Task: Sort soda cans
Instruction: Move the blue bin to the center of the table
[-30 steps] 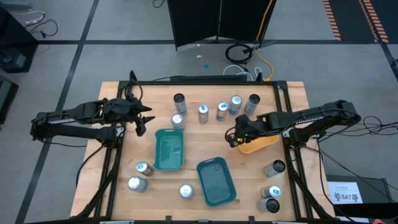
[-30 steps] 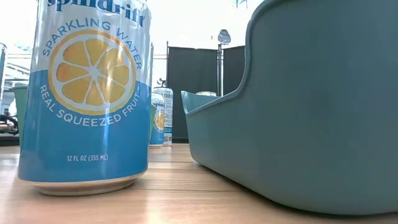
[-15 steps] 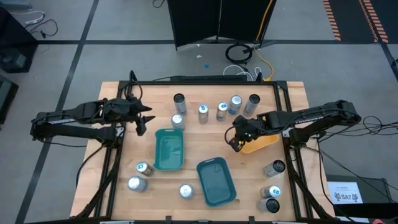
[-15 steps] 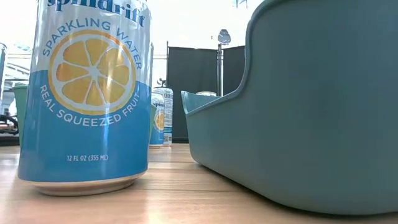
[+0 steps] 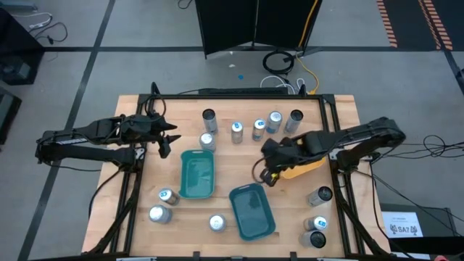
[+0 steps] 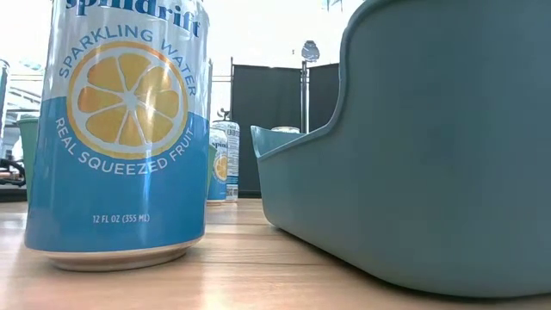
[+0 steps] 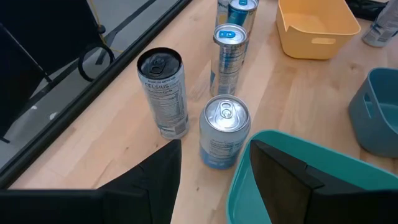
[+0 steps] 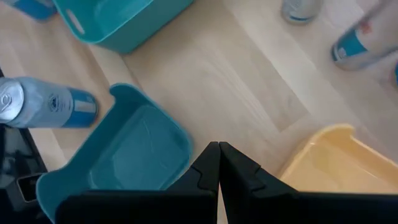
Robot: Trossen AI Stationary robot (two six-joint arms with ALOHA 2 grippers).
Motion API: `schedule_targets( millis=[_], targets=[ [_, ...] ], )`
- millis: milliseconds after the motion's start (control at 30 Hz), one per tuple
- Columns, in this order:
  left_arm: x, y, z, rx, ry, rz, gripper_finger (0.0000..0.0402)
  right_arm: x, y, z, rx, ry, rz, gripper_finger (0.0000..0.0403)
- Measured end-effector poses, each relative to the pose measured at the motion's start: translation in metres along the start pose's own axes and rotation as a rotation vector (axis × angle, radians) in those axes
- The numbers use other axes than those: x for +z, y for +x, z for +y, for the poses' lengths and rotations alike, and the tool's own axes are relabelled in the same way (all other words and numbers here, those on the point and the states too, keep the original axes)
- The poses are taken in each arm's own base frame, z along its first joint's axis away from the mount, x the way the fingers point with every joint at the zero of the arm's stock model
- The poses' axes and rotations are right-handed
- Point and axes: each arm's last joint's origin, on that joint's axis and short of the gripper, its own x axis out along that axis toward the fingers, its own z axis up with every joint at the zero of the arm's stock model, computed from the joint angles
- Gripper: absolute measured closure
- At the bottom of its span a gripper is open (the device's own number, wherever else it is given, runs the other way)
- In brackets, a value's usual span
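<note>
Two robot arms reach over a wooden table (image 5: 232, 156) with soda cans and three trays on it.

The right gripper (image 5: 265, 176) has its fingers pressed shut and holds nothing; it hangs over bare wood, just left of the yellow tray (image 5: 304, 167) and just past the far end of the blue tray (image 5: 251, 210). The left gripper (image 5: 166, 144) waits near the far left of the table with its fingers apart and nothing between them, close to the green tray (image 5: 196, 172). Six soda cans (image 5: 237, 131) stand in a loose row along the far side. Three more stand near the front left, one of them the lemon can (image 6: 116, 129) right by the low camera. Three others stand at the front right corner.
</note>
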Motion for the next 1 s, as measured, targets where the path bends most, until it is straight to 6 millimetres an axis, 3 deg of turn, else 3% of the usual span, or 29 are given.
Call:
schedule_targets(
  millis=[200,400,667,867,1000],
  targets=[
    [0.000,0.000,0.000,0.000,0.001,0.001,0.0200,0.015,0.027,0.024,-0.019,-0.143,0.021,0.0403],
    [0.000,0.000,0.000,0.000,0.001,0.001,0.0200,0.016,0.059,0.029,-0.059,-0.221,0.075,0.0392],
    [0.000,0.000,0.000,0.000,0.001,0.001,0.0200,0.013,0.079,0.033,-0.016,-0.424,0.161,0.0305],
    [0.000,0.000,0.000,0.000,0.001,0.001,0.0200,0.017,0.086,0.046,0.058,-0.504,0.067,0.0233],
    [0.000,0.000,0.000,0.000,0.003,0.001,0.0200,0.015,0.102,0.053,0.066,-0.560,0.068,0.0211]
  ],
)
